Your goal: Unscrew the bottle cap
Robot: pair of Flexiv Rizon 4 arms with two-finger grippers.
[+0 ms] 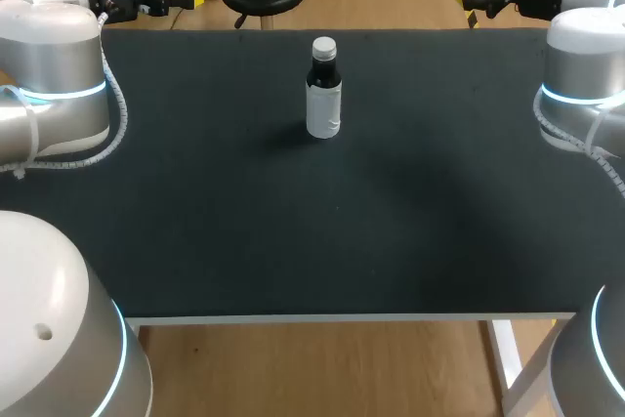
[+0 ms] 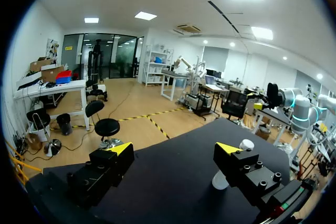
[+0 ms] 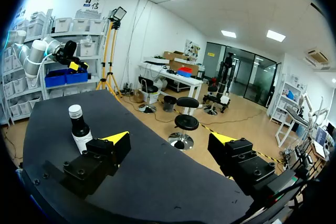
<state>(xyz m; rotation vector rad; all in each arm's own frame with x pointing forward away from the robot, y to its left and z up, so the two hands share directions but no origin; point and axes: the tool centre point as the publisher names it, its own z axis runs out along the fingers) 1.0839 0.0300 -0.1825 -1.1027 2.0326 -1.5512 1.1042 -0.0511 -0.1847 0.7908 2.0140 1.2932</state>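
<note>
Dark, white-labelled bottle [image 1: 323, 95] with its pale screw cap [image 1: 323, 47] stands ungrasped; left tool [image 2: 174, 149] and right tool [image 3: 169, 138] gape empty, so approach comes next.

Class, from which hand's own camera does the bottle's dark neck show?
The right hand's: there the bottle shows neck and all beside a finger. The left hand's finger hides all but white cap and base.

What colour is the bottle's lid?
The cap looks white or silvery, clearest in the head view.
</note>
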